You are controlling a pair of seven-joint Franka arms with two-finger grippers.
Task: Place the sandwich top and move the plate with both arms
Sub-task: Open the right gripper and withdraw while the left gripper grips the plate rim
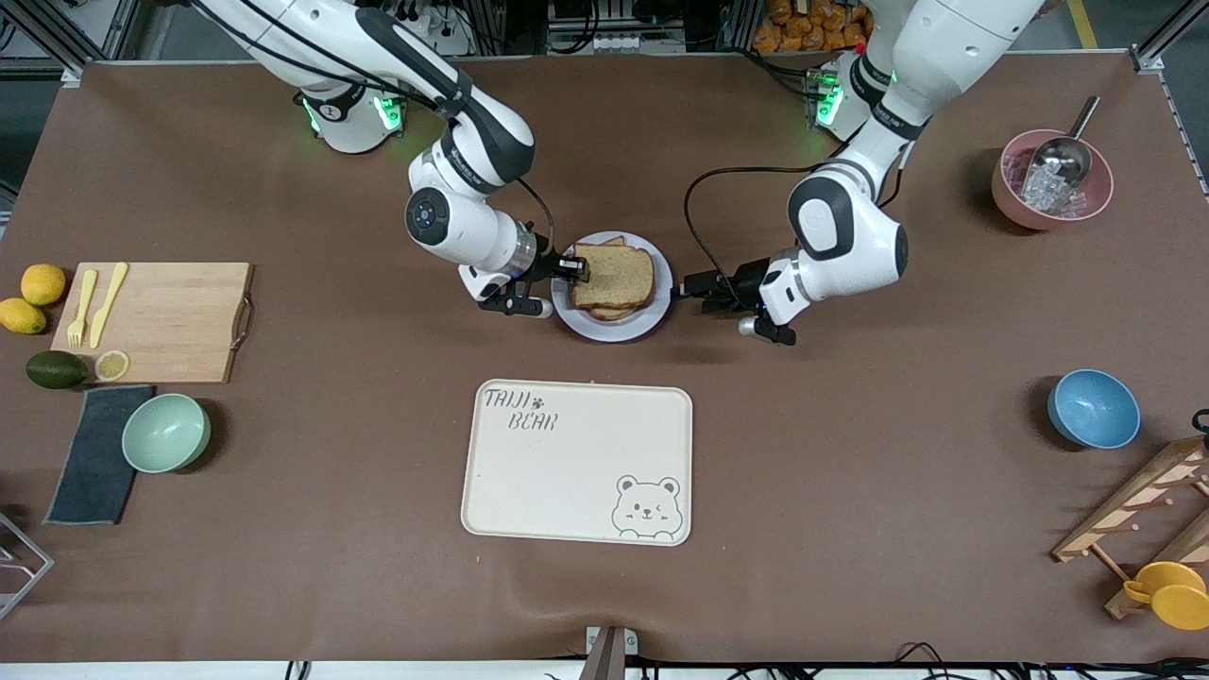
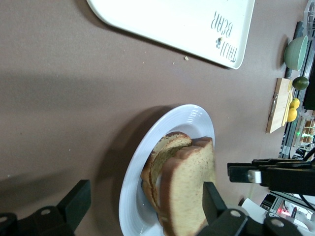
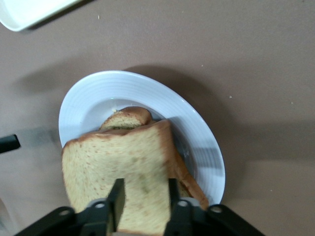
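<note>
The top slice (image 1: 614,276) is lying on the stack on the plate (image 1: 638,325), which is sitting mid-desk between the two arms, so placing looks about done and moving the plate is what's left

The right gripper (image 1: 574,268) is sitting at the slice's edge toward the right arm's end; its fingers (image 3: 117,197) are above the bread with nothing between them. They have let go of it and are opening

The left gripper (image 1: 692,286) is waiting just beside the plate rim at the left arm's end, low over the desk (image 1: 850,453), fingers spread wide and empty, nothing between them yet

Neither gripper is holding the plate rim. My guess is the right one needs to drop to the rim before both can lift

The slice is sitting a bit skewed on the lower bread (image 1: 612,313), which is peeking out, so a jerky lift could slide it

The bear tray (image 1: 576,463) is lying nearer the front camera than the plate, apart from it, bare brown desk between. The cutting board (image 1: 156,321) and bowls are lying well apart toward the ends, so there is plenty of room
</note>
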